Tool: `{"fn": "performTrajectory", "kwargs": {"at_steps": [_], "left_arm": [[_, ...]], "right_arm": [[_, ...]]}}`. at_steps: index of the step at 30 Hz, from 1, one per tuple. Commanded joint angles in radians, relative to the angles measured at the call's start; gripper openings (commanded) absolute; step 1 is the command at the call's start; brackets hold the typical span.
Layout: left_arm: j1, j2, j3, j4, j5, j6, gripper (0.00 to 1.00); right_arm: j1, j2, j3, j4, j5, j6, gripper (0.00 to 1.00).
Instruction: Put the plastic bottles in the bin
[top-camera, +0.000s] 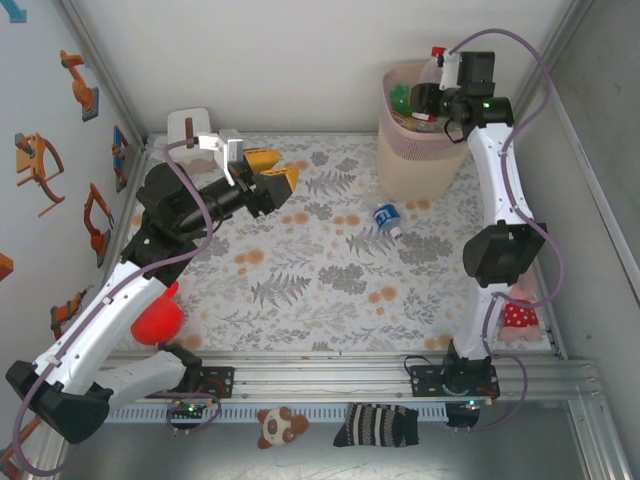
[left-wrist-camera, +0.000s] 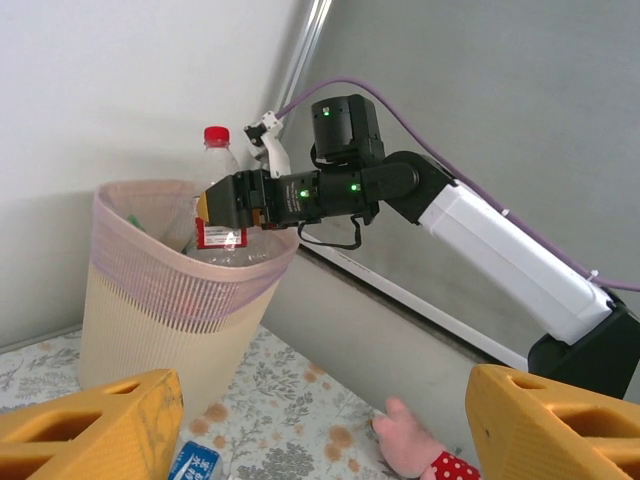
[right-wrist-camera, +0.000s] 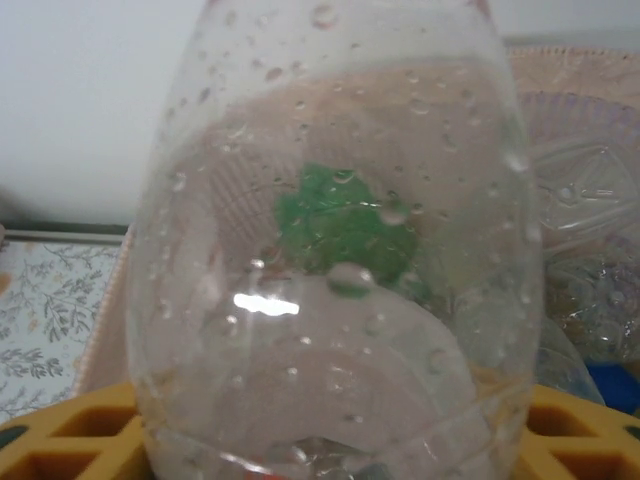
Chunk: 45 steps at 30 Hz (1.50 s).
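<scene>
Release over the bin (left-wrist-camera: 150, 320) looked like the step in hand: the right tool (left-wrist-camera: 225, 205) was clamped on a clear red-capped bottle (left-wrist-camera: 215, 165) at its red label, holding it upright with the cap up and the base just inside the perforated pink rim. That placement made sense, since a drop from there would land it among the bottles already piled inside, one of them a green bottle (top-camera: 401, 97). Seen from the right wrist, the bottle's wet clear wall sat between the yellow fingers (right-wrist-camera: 80, 430), with the bin's contents showing through it. The bin stood at the far right of the flowered counter (top-camera: 320, 270), against the back wall. The left tool (top-camera: 272, 170) hung above the counter's far left with its jaws apart and nothing between them, well away from the bin, probably to leave the right arm room. One blue-labelled bottle (top-camera: 387, 217) lay on its side on the counter near the bin's foot, not yet picked up.
</scene>
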Motion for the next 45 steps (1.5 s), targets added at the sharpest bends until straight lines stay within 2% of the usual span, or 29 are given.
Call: {"fn": "performTrajectory", "kwargs": {"at_steps": [1,10,16,20,26,30,34,42,45], "left_arm": [[0.006,-0.018,-0.007,0.008,-0.002,0.019,0.74],[0.006,-0.015,-0.012,0.016,-0.008,0.008,0.74],[0.007,-0.01,-0.009,0.016,-0.006,0.005,0.74],[0.007,-0.012,-0.01,0.015,-0.007,0.005,0.74],[0.009,-0.014,-0.012,0.013,-0.009,0.004,0.74],[0.009,-0.014,-0.01,0.009,-0.01,0.005,0.74],[0.008,-0.01,-0.007,0.004,-0.01,0.008,0.74],[0.011,-0.016,-0.013,-0.007,-0.02,0.01,0.74],[0.012,-0.015,-0.012,-0.008,-0.02,0.01,0.74]], "right_arm": [[-0.005,0.004,0.035,-0.083,0.047,-0.03,0.67],[-0.006,-0.029,0.071,-0.07,0.067,-0.025,0.74],[-0.006,-0.052,0.055,-0.044,0.081,-0.012,0.73],[-0.005,-0.06,0.028,-0.007,0.068,0.0,0.64],[-0.006,-0.026,0.034,-0.002,0.002,0.023,0.35],[-0.004,0.008,0.036,-0.006,-0.049,0.035,0.27],[-0.004,0.057,0.039,-0.006,-0.037,0.037,0.26],[-0.011,0.143,0.04,-0.047,0.088,0.031,0.24],[-0.012,0.134,0.026,-0.05,0.081,0.03,0.24]]}}
